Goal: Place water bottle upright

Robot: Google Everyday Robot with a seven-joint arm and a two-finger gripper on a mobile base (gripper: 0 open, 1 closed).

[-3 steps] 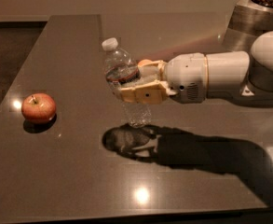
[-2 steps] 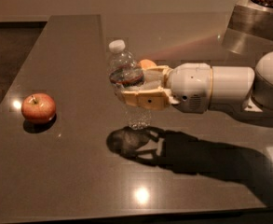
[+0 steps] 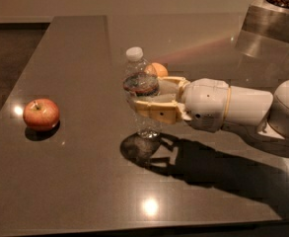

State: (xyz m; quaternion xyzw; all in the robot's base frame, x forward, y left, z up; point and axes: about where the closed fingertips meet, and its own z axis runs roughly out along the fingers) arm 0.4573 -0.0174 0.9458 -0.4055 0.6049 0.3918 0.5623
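The water bottle [image 3: 139, 85] is clear plastic with a white cap and stands almost upright near the middle of the dark table [image 3: 75, 181]. Its base is just at or slightly above the tabletop. My gripper [image 3: 143, 95] reaches in from the right on a white arm and is shut on the bottle around its middle, one tan finger [image 3: 156, 111] in front and one behind. The label is visible just above the fingers.
A red apple [image 3: 41, 114] lies on the table at the left. An orange fruit [image 3: 157, 70] sits just behind the gripper. A metal container [image 3: 272, 19] holding dark contents stands at the back right corner.
The bottle has been turned from a slight tilt to nearly upright, and the gripper has shifted a little to the right with it.
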